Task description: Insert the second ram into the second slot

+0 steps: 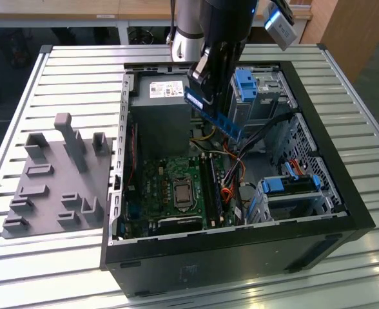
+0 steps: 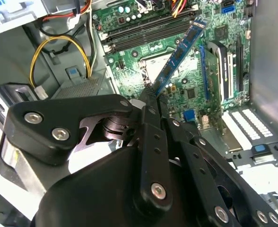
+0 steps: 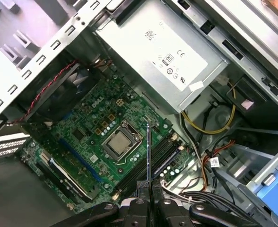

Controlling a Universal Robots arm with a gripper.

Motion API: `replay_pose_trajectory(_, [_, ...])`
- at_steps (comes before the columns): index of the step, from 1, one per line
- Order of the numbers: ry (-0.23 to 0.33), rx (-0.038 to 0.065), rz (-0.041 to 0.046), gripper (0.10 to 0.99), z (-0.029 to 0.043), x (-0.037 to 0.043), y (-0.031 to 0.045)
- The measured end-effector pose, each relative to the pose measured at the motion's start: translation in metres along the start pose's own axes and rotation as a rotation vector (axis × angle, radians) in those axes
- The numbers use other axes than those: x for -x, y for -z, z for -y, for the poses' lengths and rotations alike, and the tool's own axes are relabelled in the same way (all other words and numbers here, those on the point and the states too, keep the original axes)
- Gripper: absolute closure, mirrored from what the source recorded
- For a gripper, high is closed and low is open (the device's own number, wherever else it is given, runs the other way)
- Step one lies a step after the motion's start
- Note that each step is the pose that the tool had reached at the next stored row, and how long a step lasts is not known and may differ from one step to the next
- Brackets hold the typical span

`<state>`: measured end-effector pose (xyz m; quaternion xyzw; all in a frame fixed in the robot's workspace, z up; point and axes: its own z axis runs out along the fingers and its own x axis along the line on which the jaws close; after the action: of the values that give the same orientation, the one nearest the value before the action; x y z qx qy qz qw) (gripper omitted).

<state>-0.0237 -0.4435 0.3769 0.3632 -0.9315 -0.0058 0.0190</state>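
My gripper [image 1: 204,95] is shut on one end of the second ram [image 1: 216,120], a thin dark-blue stick. It hangs tilted in the air above the open computer case [image 1: 344,193]. In the second wrist view the ram [image 2: 179,52] slants away from the fingertips [image 2: 152,97] over the green motherboard [image 2: 177,71]. In the first wrist view the ram [image 3: 148,151] appears edge-on, rising from the gripper [image 3: 148,187]. The black memory slots [image 1: 211,188] [image 2: 143,29] [image 3: 163,156] lie beside the processor socket [image 1: 180,192], well below the stick. I cannot tell which slot is the second.
The grey power supply [image 1: 160,109] sits in the case's far left corner. Blue drive-bay latches [image 1: 244,84] and drive cages [image 1: 291,185] line the exterior view's right side, with orange and black cables [image 1: 231,180] beside the slots. A grey fixture block [image 1: 54,180] sits on the slatted table.
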Motion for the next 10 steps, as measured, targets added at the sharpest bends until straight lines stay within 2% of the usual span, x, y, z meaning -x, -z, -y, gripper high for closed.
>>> replay_pose_trajectory(10, [-0.099, -0.001, -0.0012, 0.949, 0.0000, 0.0000, -0.0004])
